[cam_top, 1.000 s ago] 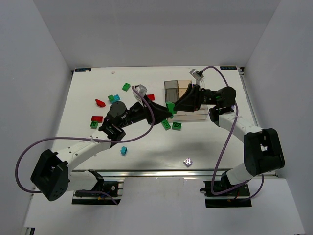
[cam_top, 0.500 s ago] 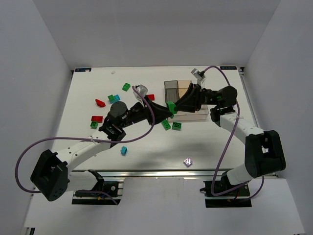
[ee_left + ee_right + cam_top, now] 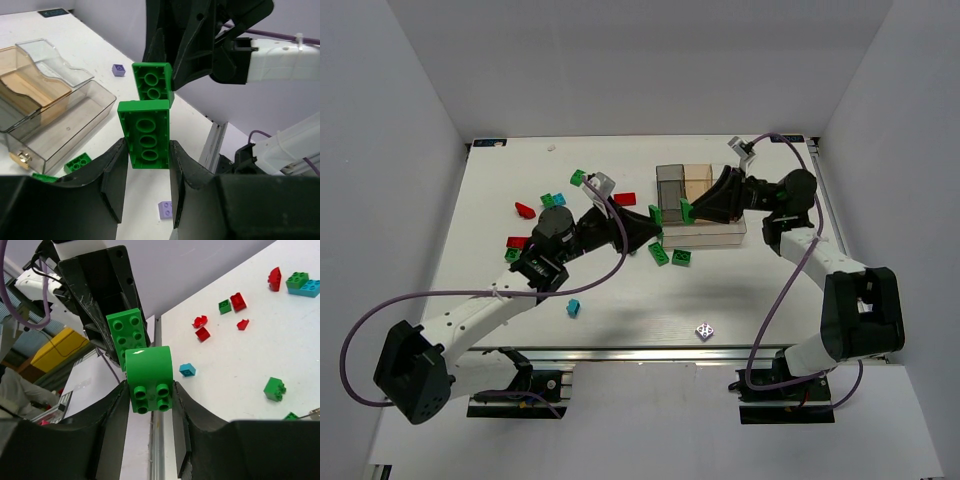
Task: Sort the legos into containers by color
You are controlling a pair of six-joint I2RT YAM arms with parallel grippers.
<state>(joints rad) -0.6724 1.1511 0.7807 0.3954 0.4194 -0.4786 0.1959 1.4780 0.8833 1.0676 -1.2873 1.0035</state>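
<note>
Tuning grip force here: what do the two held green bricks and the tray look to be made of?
The left arm's brick and right arm's brick: likely hard moulded plastic, semi-glossy, with crisp edges, studs and soft highlights. The tray: probably thin rigid transparent plastic, glossy; you see through its smoky and tan walls, and the rims glint.

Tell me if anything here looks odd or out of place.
A green brick and a cyan brick on the left of the table look clipped together, mixing colours. A small lavender piece near the front edge matches only one other brick's colour.
</note>
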